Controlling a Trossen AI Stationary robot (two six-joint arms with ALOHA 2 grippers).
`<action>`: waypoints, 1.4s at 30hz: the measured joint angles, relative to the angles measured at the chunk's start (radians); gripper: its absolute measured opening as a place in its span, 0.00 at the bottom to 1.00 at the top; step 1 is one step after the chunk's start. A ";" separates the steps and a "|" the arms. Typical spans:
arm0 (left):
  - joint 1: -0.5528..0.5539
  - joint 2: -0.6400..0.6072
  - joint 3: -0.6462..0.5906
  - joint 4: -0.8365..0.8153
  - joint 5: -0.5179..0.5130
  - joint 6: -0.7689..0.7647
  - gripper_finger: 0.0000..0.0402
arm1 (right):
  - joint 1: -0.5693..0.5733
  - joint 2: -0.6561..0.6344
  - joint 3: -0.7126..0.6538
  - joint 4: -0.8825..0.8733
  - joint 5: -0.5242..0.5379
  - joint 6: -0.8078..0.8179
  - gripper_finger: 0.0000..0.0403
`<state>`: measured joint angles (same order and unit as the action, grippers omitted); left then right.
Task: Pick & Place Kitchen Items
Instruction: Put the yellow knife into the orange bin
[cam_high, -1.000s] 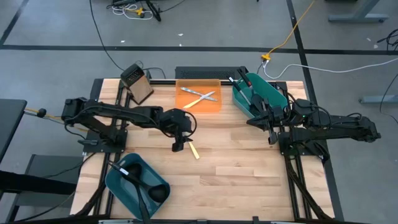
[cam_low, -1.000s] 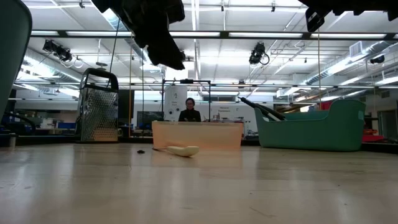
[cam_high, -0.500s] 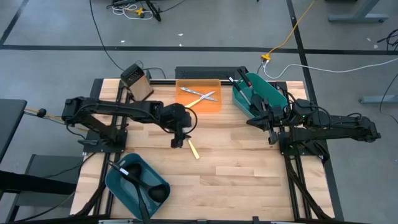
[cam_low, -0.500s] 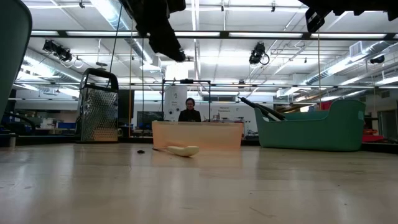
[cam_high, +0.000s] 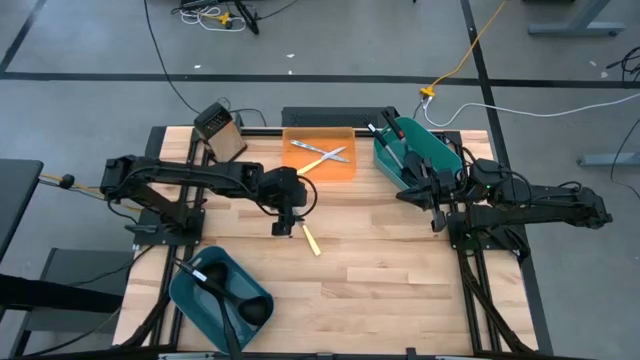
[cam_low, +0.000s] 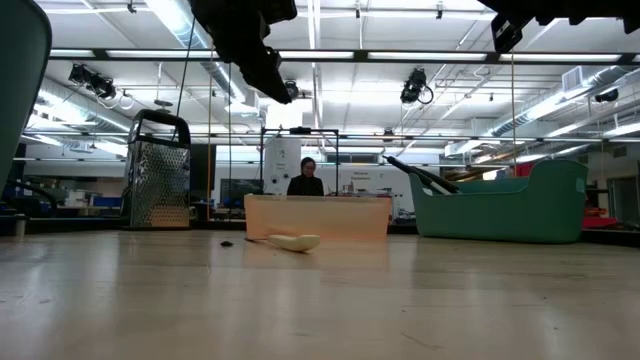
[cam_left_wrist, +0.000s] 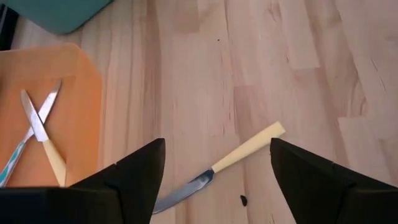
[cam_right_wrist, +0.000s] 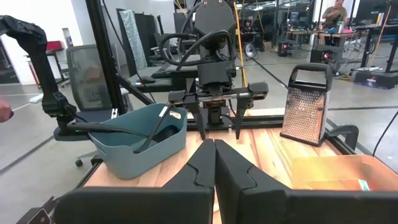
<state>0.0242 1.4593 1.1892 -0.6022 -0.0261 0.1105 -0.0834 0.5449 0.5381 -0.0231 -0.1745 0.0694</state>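
A pale yellow-handled knife (cam_left_wrist: 249, 148) lies flat on the wooden table (cam_high: 400, 270), near its middle, also seen in the high view as the knife (cam_high: 312, 241) and in the low view as the knife (cam_low: 285, 241). My left gripper (cam_left_wrist: 217, 149) hangs open above it, one finger on either side, clear of it; in the high view the left gripper (cam_high: 285, 225) is just left of the knife. My right gripper (cam_right_wrist: 214, 149) waits shut by the table's right edge, well above the table.
An orange tray (cam_high: 340, 168) at the far middle holds crossed cutlery (cam_left_wrist: 37, 127). One teal bin (cam_high: 430, 150) with black utensils stands far right, another teal bin (cam_high: 190, 295) with a black ladle near left. A metal grater (cam_high: 222, 133) stands far left.
My left gripper has risen a little above the knife and moved slightly toward the table's far edge, tipping as it went. The knife has stayed where it lay.
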 joint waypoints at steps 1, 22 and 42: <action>0.000 0.000 0.000 -0.001 0.000 0.002 0.74 | 0.000 0.000 0.000 0.000 0.000 0.001 0.01; 0.011 0.050 0.049 -0.103 0.072 0.012 0.81 | 0.000 0.000 0.000 0.000 0.056 0.028 0.01; 0.011 0.310 0.089 -0.103 0.047 0.369 0.81 | 0.000 0.000 0.001 0.001 0.051 0.062 0.01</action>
<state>0.0353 1.7689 1.2781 -0.7056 0.0208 0.4797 -0.0830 0.5449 0.5388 -0.0220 -0.1230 0.1310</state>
